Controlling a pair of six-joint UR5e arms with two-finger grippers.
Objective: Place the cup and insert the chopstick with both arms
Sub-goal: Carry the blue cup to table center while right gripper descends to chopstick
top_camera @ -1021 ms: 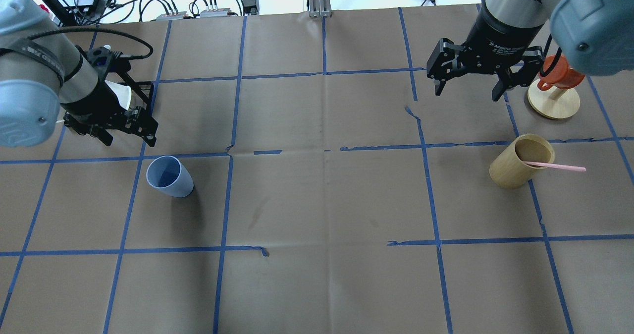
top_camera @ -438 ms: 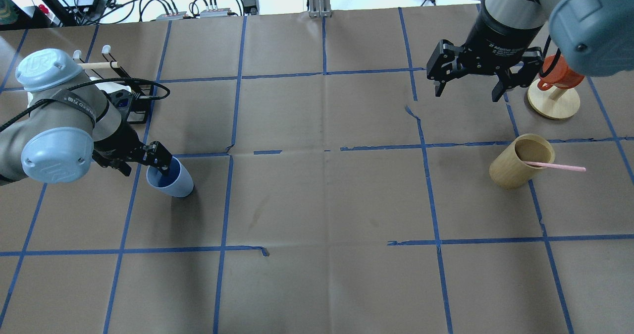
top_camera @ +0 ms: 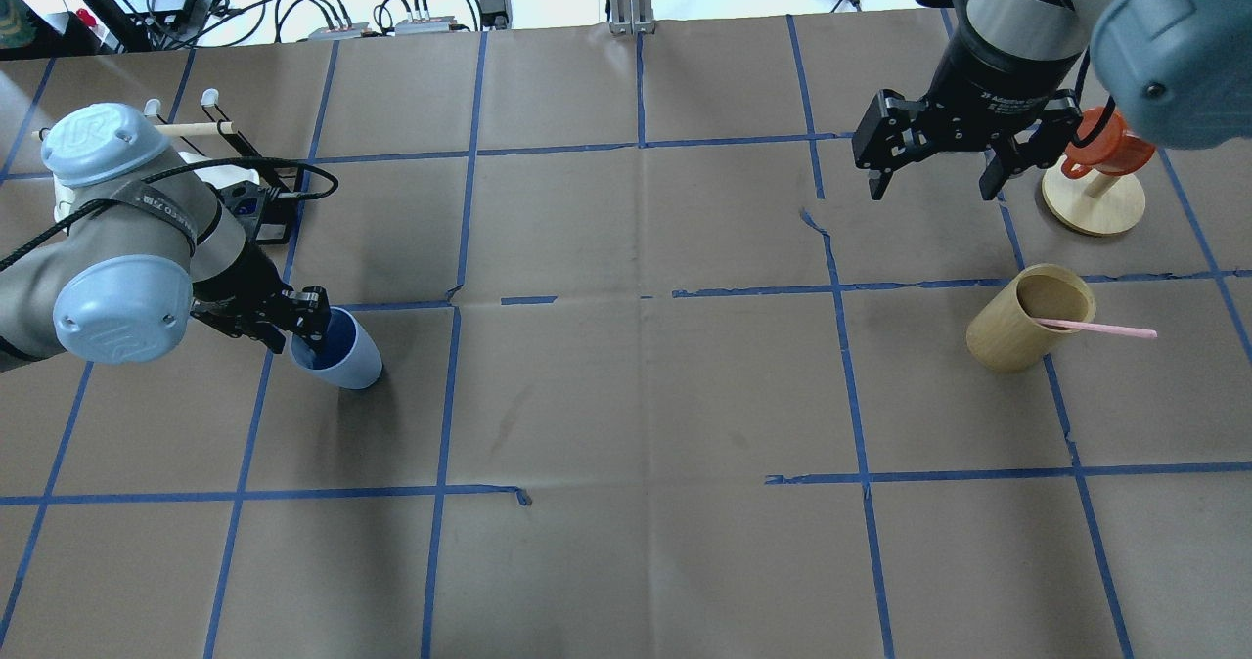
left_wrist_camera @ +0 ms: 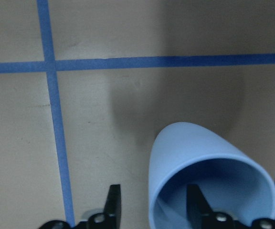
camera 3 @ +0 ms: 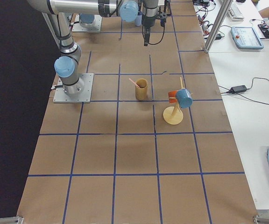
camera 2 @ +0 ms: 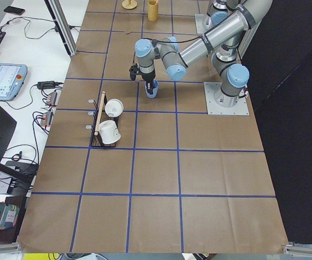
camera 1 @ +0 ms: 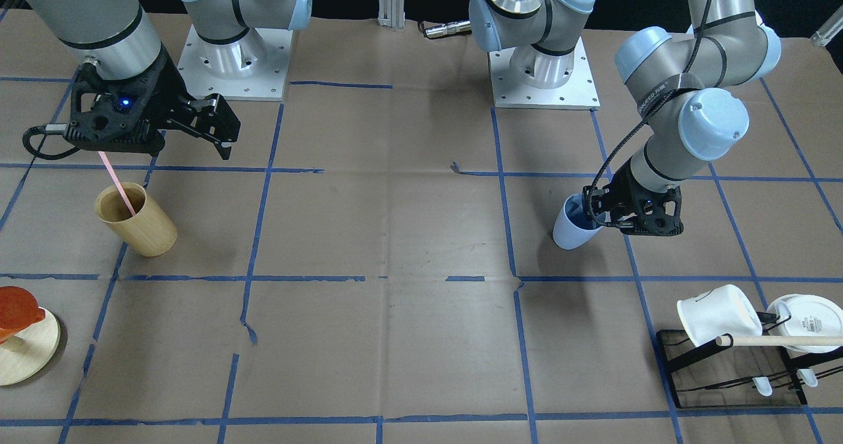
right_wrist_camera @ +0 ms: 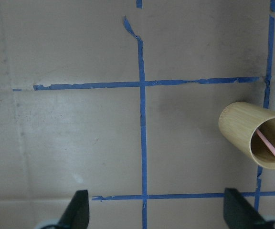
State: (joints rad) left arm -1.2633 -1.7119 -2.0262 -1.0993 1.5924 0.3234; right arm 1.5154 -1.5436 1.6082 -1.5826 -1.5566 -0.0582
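The light-blue cup (top_camera: 350,362) stands upright on the table's left; it also shows in the front view (camera 1: 568,234) and the left wrist view (left_wrist_camera: 199,148). My left gripper (top_camera: 303,321) is open and straddles its rim, one finger inside (left_wrist_camera: 195,206) and one outside (left_wrist_camera: 112,206). The pale-pink chopstick (top_camera: 1100,329) leans in a tan wooden cup (top_camera: 1012,336) on the right, seen also in the right wrist view (right_wrist_camera: 272,151). My right gripper (top_camera: 929,188) is open and empty, hovering beyond and left of the tan cup.
A black rack (camera 1: 724,365) with white mugs (camera 1: 718,315) and a wooden dowel stands beyond my left arm. A round wooden stand (top_camera: 1094,204) bearing an orange mug (top_camera: 1105,146) sits close to the right gripper.
My left arm has swung down from the rack to the blue cup and put one finger inside its rim. My right gripper has barely moved.
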